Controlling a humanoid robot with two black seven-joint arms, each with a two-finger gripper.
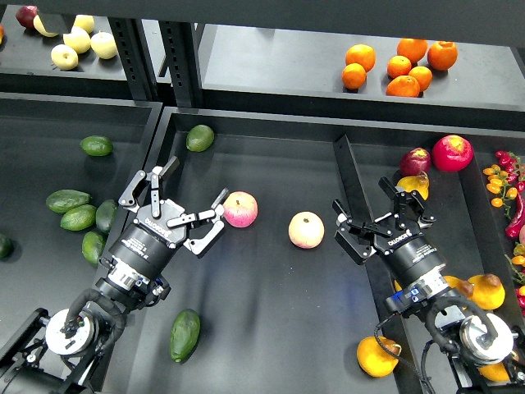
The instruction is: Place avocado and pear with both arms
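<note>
The elongated dark-green avocado (184,335) lies in the central tray (271,164), near its front left. An orange-yellow pear (377,355) with a short stem lies at the tray's front right, beside the divider. My left gripper (197,180) is open and empty. It hovers above the avocado's far side, with one fingertip close to a pink-and-yellow apple (241,209). My right gripper (360,194) is open and empty over the divider (349,176), well beyond the pear.
A second apple (306,230) lies mid-tray, and a rounder avocado (199,137) lies at the far left corner. Several avocados (78,215) fill the left bin. Pears (486,290), red fruit (452,152) and peppers fill the right bin. Oranges (402,64) and apples (78,39) sit on the back shelf.
</note>
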